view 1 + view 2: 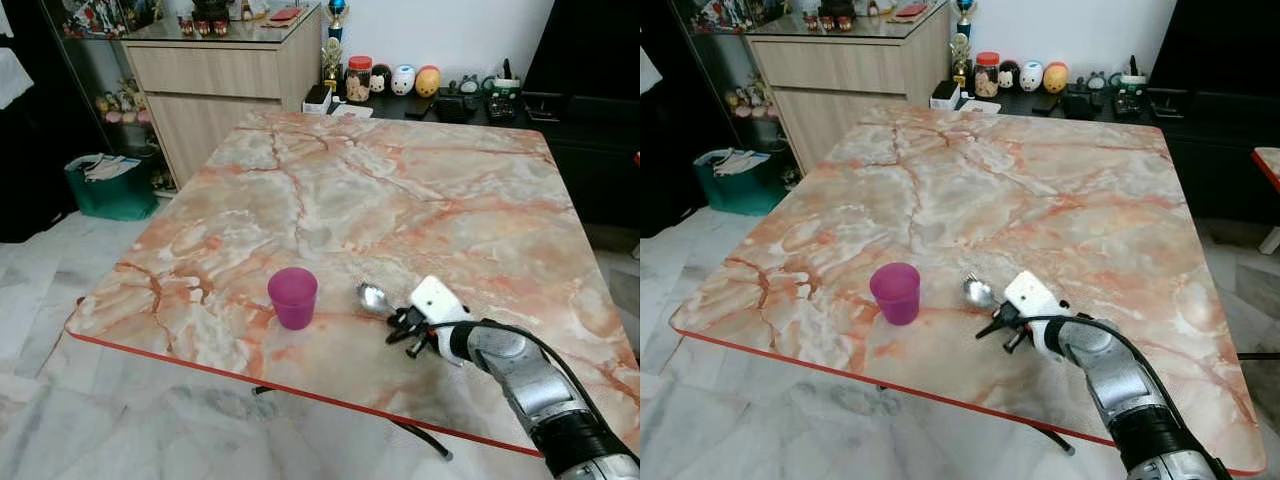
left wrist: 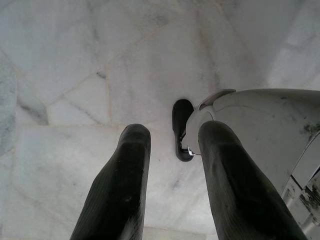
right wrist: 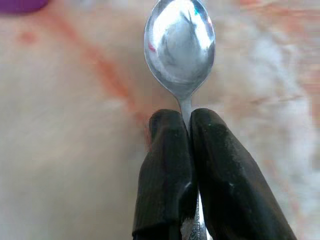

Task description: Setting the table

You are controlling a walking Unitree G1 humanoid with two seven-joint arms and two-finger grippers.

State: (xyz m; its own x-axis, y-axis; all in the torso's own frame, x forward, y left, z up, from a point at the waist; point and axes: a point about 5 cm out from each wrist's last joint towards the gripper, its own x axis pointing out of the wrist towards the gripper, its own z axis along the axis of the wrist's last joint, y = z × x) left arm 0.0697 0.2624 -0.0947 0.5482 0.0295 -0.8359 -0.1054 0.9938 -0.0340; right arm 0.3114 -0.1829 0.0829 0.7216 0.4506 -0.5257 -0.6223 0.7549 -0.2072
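A silver spoon lies low over the marble table near its front edge, bowl pointing left. My right gripper is shut on the spoon's handle; in the right wrist view the two black fingers pinch the handle just behind the shiny bowl. A purple cup stands upright on the table just left of the spoon's bowl, apart from it. My left gripper hangs open over the floor beside my leg.
A wooden cabinet stands beyond the table's far left corner, with a green bin on the floor beside it. A low dark shelf with jars and figurines runs behind the table. Marble floor lies to the left.
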